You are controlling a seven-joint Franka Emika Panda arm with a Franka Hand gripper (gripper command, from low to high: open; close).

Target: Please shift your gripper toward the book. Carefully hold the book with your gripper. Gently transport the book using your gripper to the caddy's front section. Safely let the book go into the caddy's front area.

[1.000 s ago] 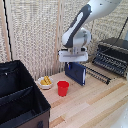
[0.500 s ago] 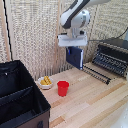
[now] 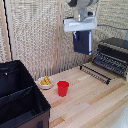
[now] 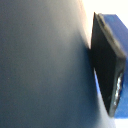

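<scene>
The exterior view looks from a raised spot across the wooden table (image 3: 95, 100) toward the reed-screen wall (image 3: 40, 35), taking in the caddy (image 3: 20, 100), while the wrist view sits pressed against the book (image 3: 83, 42) (image 4: 40, 65) (both views' only shared object).

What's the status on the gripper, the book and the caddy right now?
Gripper shut on book, held high above the table. Caddy at the exterior view's left, book not yet over it. Red cup and small bowl sit between.
</scene>
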